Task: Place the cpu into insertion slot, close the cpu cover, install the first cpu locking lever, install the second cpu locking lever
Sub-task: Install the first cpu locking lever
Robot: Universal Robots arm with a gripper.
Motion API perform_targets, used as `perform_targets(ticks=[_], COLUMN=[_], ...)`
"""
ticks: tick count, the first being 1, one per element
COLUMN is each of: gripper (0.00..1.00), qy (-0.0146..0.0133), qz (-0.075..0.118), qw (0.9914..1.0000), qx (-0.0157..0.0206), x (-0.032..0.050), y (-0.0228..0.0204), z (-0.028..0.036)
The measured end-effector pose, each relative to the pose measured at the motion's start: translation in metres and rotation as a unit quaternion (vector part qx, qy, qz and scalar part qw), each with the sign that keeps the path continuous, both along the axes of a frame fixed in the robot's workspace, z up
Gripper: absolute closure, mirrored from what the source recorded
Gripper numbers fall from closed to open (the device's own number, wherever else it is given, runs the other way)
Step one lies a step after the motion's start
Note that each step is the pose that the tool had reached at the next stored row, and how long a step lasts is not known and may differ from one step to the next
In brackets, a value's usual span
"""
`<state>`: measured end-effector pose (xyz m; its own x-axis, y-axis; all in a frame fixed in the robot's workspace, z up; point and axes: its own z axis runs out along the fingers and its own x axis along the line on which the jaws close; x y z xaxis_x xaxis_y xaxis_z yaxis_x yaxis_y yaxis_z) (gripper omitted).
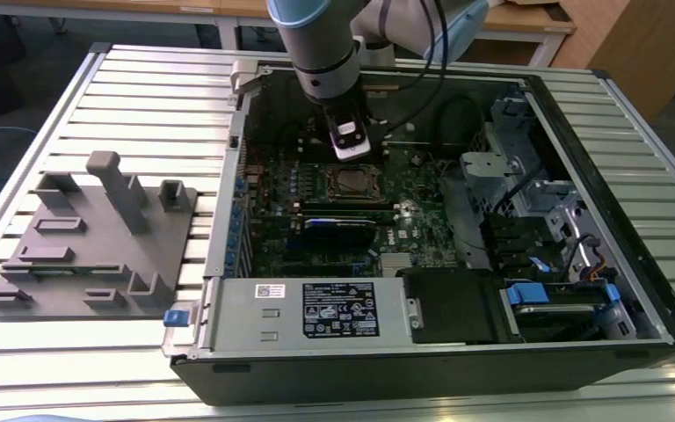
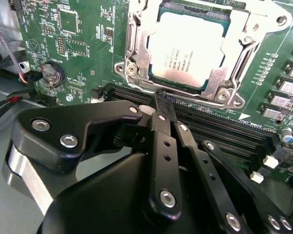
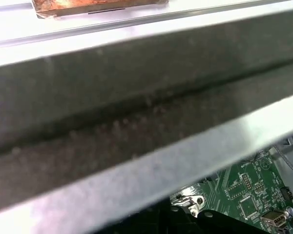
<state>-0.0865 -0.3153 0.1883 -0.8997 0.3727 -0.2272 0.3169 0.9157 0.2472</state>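
The cpu [image 2: 185, 46] lies flat in the insertion slot [image 1: 350, 183] on the green motherboard, its silver-grey top facing up. Down over it lies the cpu cover [image 2: 228, 73], whose silvery frame surrounds the chip on all sides. My gripper [image 2: 160, 100] hangs just beside the socket's edge that faces the memory slots, with its black fingers [image 2: 162, 141] shut together and nothing between them. In the exterior view the gripper [image 1: 351, 149] sits low inside the open computer case, right behind the socket. I cannot make out the locking levers' positions.
Long black memory slots [image 2: 219, 129] run next to the socket. A coin battery [image 2: 52, 73] and cables [image 1: 455, 114] lie nearby. The case wall [image 3: 136, 112] is close to the wrist. A labelled power supply [image 1: 337, 308], drive cages [image 1: 526, 176] and a grey fixture block [image 1: 91, 237] stand around.
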Motion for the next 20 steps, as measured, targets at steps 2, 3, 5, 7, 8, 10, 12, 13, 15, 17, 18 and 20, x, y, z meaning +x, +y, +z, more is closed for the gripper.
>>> perform_targets(ticks=[2,3,5,7,8,10,12,13,15,17,18,20], gripper=[0.9,0.9,0.9,0.9,0.9,0.9,0.9,0.9,0.9,0.9,0.9,0.9], qy=[0.0,0.0,0.0,0.0001,0.0,0.0,-0.0001,-0.0003,-0.0003,-0.0002,-0.0002,-0.0001], qz=[0.0,0.0,0.0,0.0,0.0,0.0,-0.001,-0.004,-0.015,-0.025,-0.026,-0.026], qw=[1.0,1.0,1.0,1.0,1.0,1.0,1.0,0.99999,0.99989,0.99968,0.99966,0.99965], qx=[0.0,0.0,0.0,0.0,0.0001,0.0001,0.0001,0.0,0.0002,0.0001,0.0,0.0], x=[0.0,0.0,0.0,0.0006,0.0012,0.0027,0.0037,0.004,0.004,0.004,0.004,0.0039], y=[0.0,0.0,0.0,0.0,0.0,0.0,0.0,0.0001,0.0001,0.0,0.0,0.0], z=[-0.0002,-0.0005,-0.0009,-0.0011,-0.0012,-0.0012,-0.0013,-0.0014,-0.0015,-0.0014,-0.0014,-0.0013])
